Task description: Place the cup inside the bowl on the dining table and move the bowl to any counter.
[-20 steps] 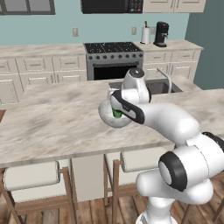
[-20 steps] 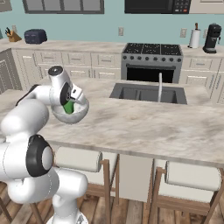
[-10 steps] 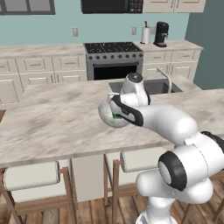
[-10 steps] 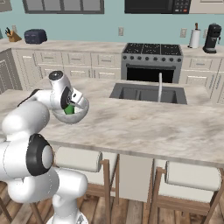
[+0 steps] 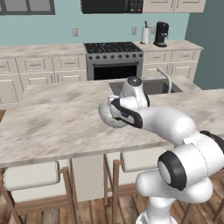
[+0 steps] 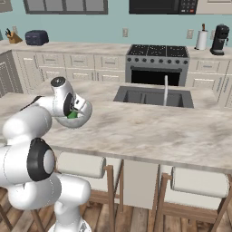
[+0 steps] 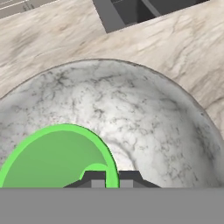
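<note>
Directly below the hand: one bowl (image 7: 166,127), raised over the dining table (image 5: 57,127). Inside it: one cup (image 7: 52,157). One gripper (image 7: 112,178), clamped on the cup's rim. Beyond: one sink (image 6: 154,96).

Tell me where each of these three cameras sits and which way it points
Left base view: behind the arm on its left, facing forward over the dining table; the white arm rises lower right to the bowl.
Right base view: behind on the right, same direction; the arm rises lower left, the cup showing green inside the bowl.
Hand view: on the hand, looking down into the bowl; the shut tool grips the cup's rim.
Shared: bowl, table, sink.
</note>
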Robot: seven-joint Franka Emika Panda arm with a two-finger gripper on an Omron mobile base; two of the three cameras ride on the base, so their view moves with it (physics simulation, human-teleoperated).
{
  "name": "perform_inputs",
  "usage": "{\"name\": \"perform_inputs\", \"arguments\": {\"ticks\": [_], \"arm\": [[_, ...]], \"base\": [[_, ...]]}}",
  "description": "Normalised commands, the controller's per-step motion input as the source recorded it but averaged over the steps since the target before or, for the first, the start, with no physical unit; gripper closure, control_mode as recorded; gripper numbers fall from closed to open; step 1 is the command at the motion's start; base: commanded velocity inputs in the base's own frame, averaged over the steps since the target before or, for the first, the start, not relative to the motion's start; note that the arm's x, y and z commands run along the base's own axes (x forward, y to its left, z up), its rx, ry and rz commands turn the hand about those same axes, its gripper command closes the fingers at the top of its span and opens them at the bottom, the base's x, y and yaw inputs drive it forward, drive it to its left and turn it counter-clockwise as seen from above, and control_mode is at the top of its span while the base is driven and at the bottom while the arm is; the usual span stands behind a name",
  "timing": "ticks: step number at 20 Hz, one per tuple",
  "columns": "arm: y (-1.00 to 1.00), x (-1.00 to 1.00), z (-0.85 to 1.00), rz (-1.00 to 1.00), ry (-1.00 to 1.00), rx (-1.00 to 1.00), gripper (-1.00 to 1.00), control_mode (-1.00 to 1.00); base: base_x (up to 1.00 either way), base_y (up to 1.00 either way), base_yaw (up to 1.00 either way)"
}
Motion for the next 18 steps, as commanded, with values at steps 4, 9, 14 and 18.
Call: {"name": "perform_inputs", "arguments": {"ticks": [4,9,14,18], "arm": [[0.00,0.06,-0.09,-0.02,0.00,0.00,1.00,-1.00],[0.00,0.05,-0.12,-0.01,0.00,0.00,1.00,-1.00],[0.00,0.04,-0.08,-0.01,0.00,0.00,1.00,-1.00],[0.02,0.10,-0.05,0.00,0.00,0.00,1.00,-1.00]], "base": [[0.00,0.00,0.00],[0.00,0.00,0.00],[0.00,0.00,0.00],[0.00,0.00,0.00]]}}
